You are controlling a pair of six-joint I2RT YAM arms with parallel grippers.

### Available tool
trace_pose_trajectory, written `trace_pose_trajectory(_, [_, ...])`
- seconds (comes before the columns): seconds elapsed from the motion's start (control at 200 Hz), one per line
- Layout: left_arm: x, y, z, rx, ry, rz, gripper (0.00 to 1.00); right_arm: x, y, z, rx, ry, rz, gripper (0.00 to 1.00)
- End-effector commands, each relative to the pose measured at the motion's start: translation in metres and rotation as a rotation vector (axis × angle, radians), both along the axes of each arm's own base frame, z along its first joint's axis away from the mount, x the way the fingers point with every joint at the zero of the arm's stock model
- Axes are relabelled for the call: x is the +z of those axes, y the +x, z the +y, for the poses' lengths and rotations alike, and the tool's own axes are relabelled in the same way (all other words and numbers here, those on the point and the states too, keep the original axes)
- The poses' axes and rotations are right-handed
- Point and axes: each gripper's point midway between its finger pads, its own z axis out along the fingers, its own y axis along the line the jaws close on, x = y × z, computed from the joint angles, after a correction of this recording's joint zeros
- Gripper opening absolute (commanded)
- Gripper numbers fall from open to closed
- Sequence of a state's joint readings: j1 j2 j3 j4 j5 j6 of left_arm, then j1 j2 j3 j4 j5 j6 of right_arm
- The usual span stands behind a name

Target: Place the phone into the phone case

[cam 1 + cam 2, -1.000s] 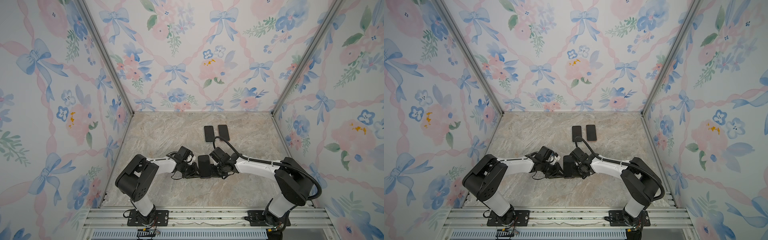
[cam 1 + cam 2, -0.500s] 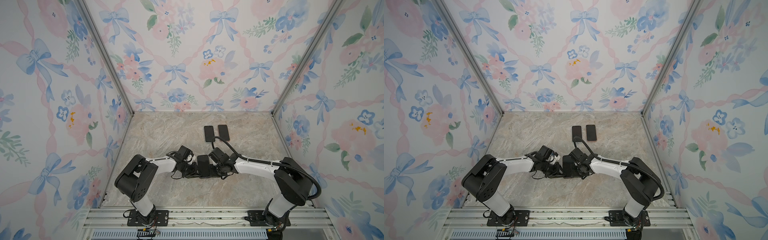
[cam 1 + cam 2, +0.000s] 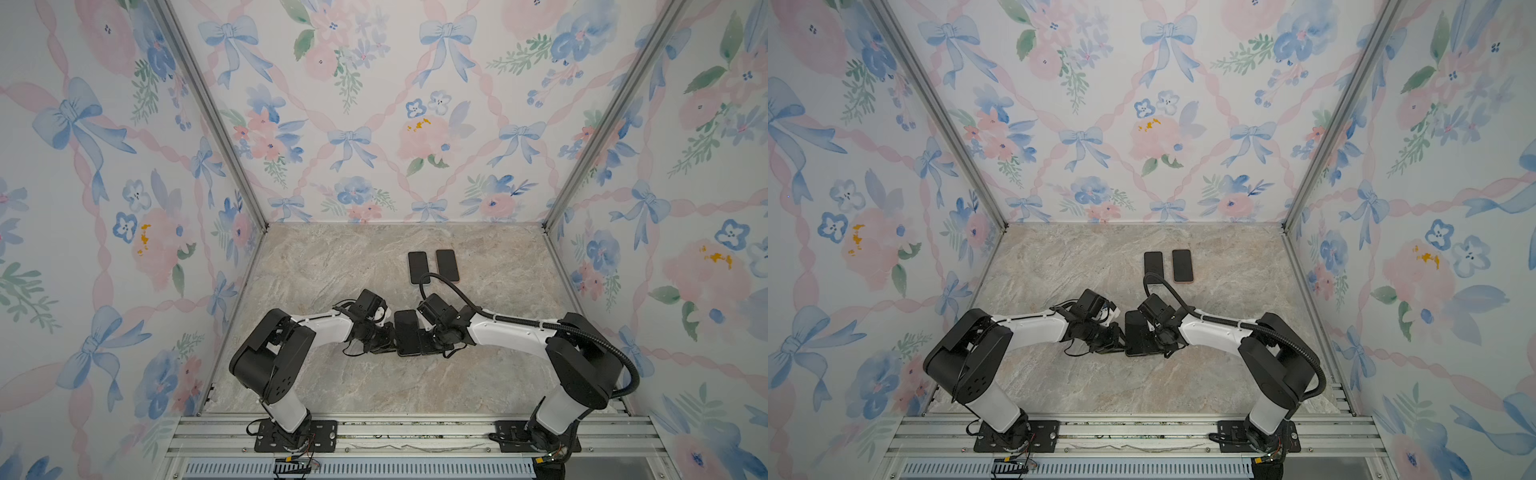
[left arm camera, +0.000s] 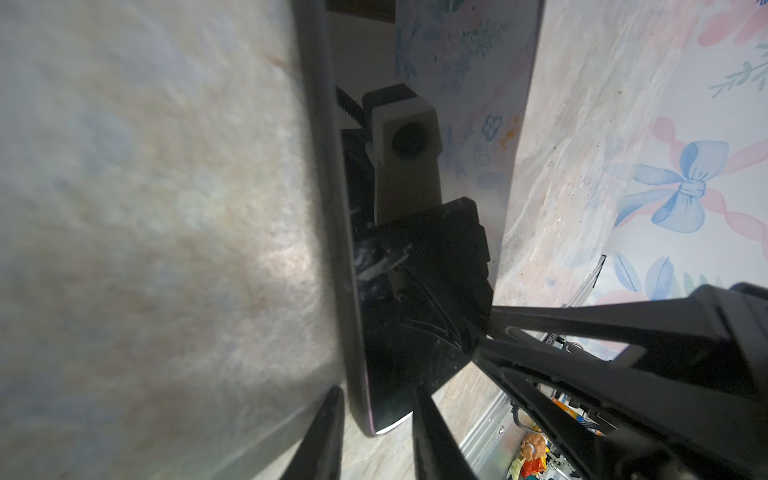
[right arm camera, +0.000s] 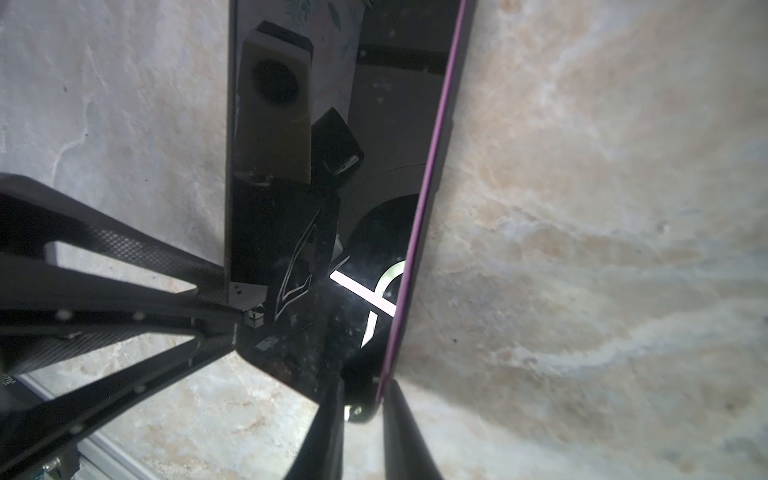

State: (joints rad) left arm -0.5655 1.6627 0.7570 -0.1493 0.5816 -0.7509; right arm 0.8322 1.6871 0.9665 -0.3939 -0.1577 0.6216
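The black phone (image 3: 407, 332) (image 3: 1138, 336) sits at the middle of the table between both arms. A dark shell (image 4: 328, 208) with a thin purple line (image 5: 432, 174) wraps its edge and looks like the phone case. My left gripper (image 3: 392, 338) (image 4: 377, 390) straddles one near corner, open, with a narrow gap at one finger (image 4: 328, 432). My right gripper (image 3: 424, 338) (image 5: 365, 384) is slightly open at the other near corner. The glossy screen mirrors the wrist cameras.
Two more dark slabs (image 3: 417, 267) (image 3: 447, 265) lie side by side farther back; whether they are phones or cases I cannot tell. The right arm's cable (image 3: 453, 291) loops just in front of them. Flowered walls (image 3: 124, 208) close three sides and a metal rail (image 3: 374, 432) runs along the front.
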Motion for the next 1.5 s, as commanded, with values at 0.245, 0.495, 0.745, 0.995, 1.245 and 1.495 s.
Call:
trace_pose_trajectory(0.245, [-0.018,-0.005,0.014,0.004,0.067,0.045,0.28,-0.043,-0.036,-0.007,0.025,-0.078,0.112,0.15])
trace_pose_trajectory(0.495, [-0.016,-0.004,0.012,0.001,0.058,0.042,0.25,-0.068,-0.052,-0.014,0.032,-0.156,0.136,0.13])
trace_pose_trajectory(0.745, [-0.015,-0.004,0.012,0.003,0.056,0.043,0.24,-0.079,-0.056,-0.022,0.02,-0.186,0.149,0.12])
trace_pose_trajectory(0.995, [-0.016,-0.004,0.012,0.004,0.057,0.046,0.24,-0.079,-0.055,-0.022,0.011,-0.178,0.147,0.12])
trace_pose_trajectory(1.245, [-0.015,-0.005,0.014,0.008,0.06,0.043,0.24,-0.07,-0.049,-0.025,0.009,-0.192,0.121,0.12])
trace_pose_trajectory(1.495, [-0.019,-0.005,0.016,0.012,0.067,0.051,0.24,-0.087,-0.059,-0.026,0.005,-0.198,0.157,0.11])
